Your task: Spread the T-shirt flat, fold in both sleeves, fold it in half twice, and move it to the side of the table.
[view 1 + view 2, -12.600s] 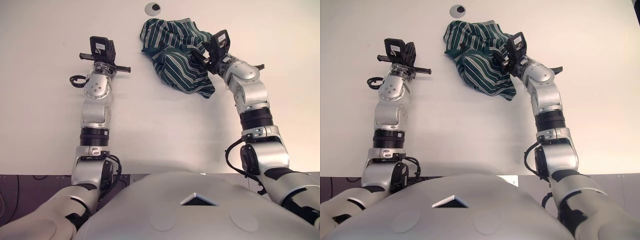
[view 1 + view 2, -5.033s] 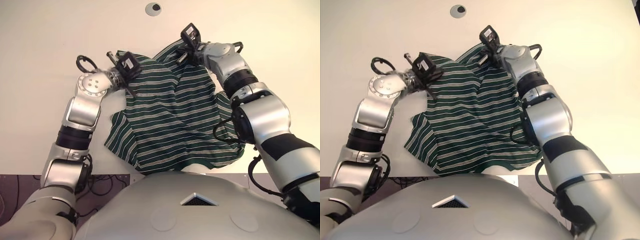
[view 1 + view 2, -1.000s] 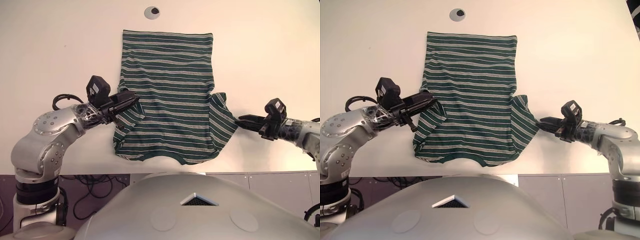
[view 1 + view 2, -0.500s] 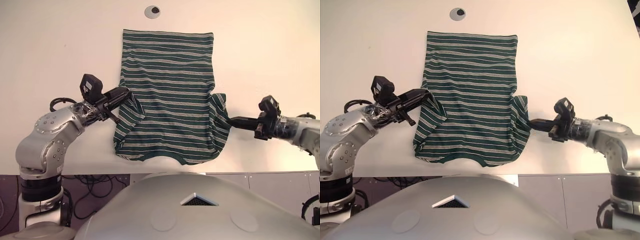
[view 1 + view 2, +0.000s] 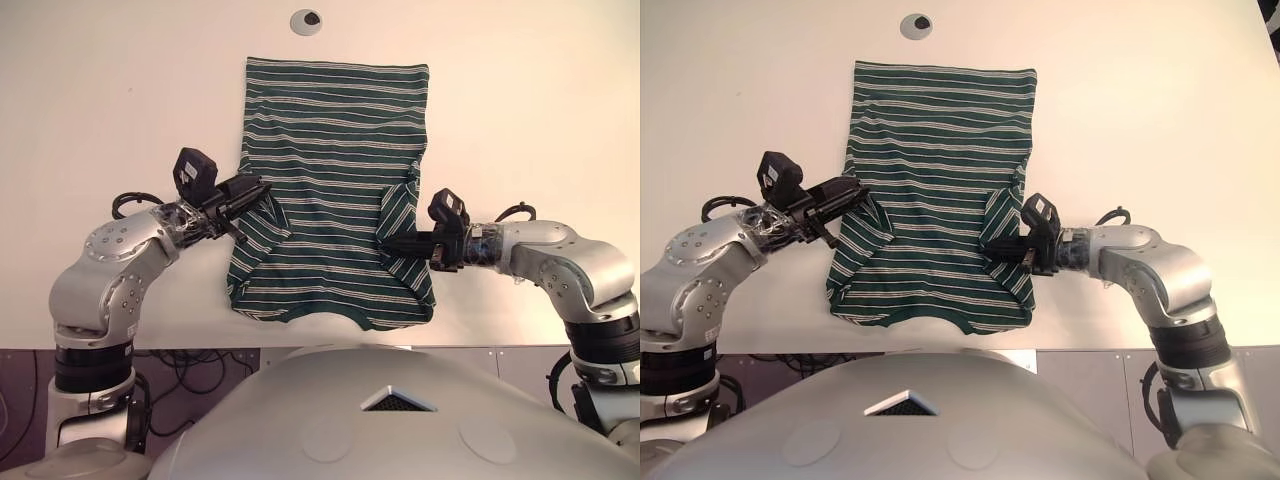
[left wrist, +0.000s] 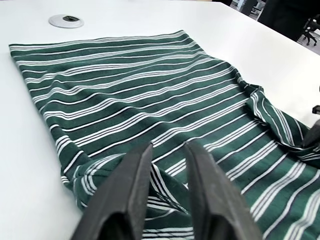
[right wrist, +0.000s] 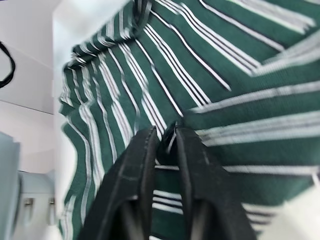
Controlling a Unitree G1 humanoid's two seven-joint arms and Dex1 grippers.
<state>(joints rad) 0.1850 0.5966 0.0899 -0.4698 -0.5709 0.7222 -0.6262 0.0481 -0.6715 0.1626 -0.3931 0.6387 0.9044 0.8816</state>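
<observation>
Limp, light T-shirt (image 5: pixel 335 120) at tabletop (image 5: pixel 100 80) centre, likely best gripped at hems: left gripper (image 5: pixel 257 189) pinches left sleeve (image 5: pixel 265 220), right gripper (image 5: pixel 388 243) clamps right sleeve (image 5: pixel 398 212)

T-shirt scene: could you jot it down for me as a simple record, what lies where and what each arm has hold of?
surface: white table, round cap at its far edge
garment: green striped T-shirt, body spread flat, neck end nearest the robot
left sleeve: folded onto the body, left gripper at its upper edge
right sleeve: drawn in over the body, pinched in the right gripper
halving folds: not begun
</observation>
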